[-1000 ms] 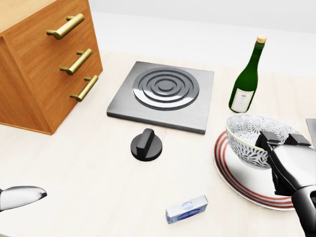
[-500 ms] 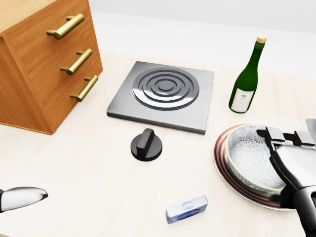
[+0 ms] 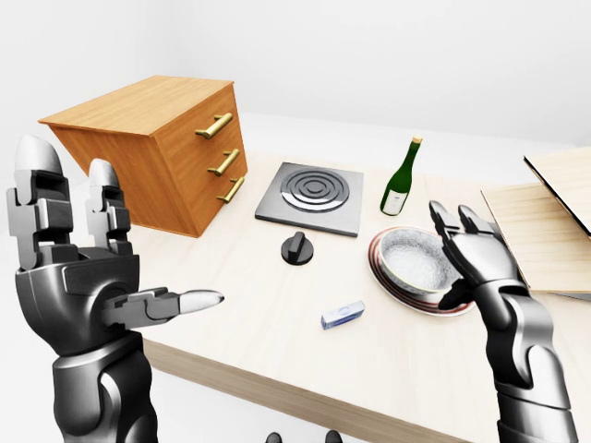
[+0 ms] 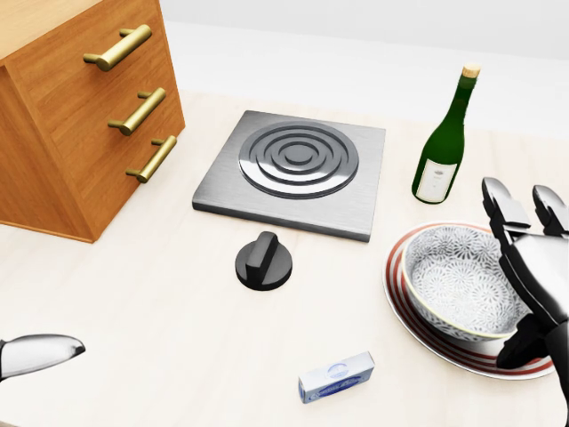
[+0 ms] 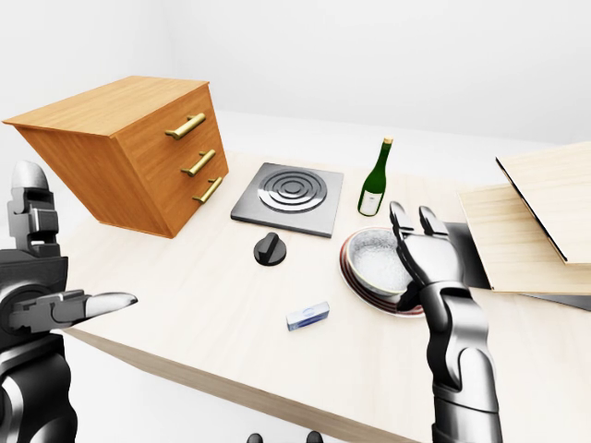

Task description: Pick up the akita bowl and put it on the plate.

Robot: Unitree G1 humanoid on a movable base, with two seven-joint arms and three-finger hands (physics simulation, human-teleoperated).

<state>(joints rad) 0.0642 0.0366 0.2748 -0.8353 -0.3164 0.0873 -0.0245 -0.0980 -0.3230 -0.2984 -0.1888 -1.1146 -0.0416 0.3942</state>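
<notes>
- My left hand point(image 3: 78, 277) is raised well to the left of the hob point(image 4: 293, 169), out past the edge of the table point(image 4: 133, 311); its fingers are upright and spread, the thumb sticks out sideways, and it holds nothing
- The head view catches only one silver fingertip of that hand, at its bottom-left corner
- The wooden drawer cabinet point(image 3: 157, 148) stands left of the hob; the eye views show it whole, while the head view crops its top and left side and leaves me three brass handles point(image 4: 120, 47)
- A black knob point(image 4: 263, 261) lies just below the hob in the head view, apart from it
- A small blue-and-white box point(image 4: 335, 376) lies further below the hob, towards the lower right; its print is too small for me to read
- A green wine bottle point(image 4: 442, 142) stands upright just right of the hob
- The akita bowl point(image 4: 458, 276) sits upright on the plate point(image 4: 394, 294), to the lower right of the hob and below the bottle; my hand hides the right side of both
- My right hand point(image 3: 473, 258) stands at the side of the bowl away from the hob, fingers wide open and gripping nothing, thumb tip over the plate's rim; I cannot tell whether the palm touches the bowl
- The head view cuts that hand off at its right edge, while the eye views show the forearm too
- Pale wooden boards point(image 3: 536, 231) lie far right of the hob, seen only in the eye views and cut off at their right edge
</notes>
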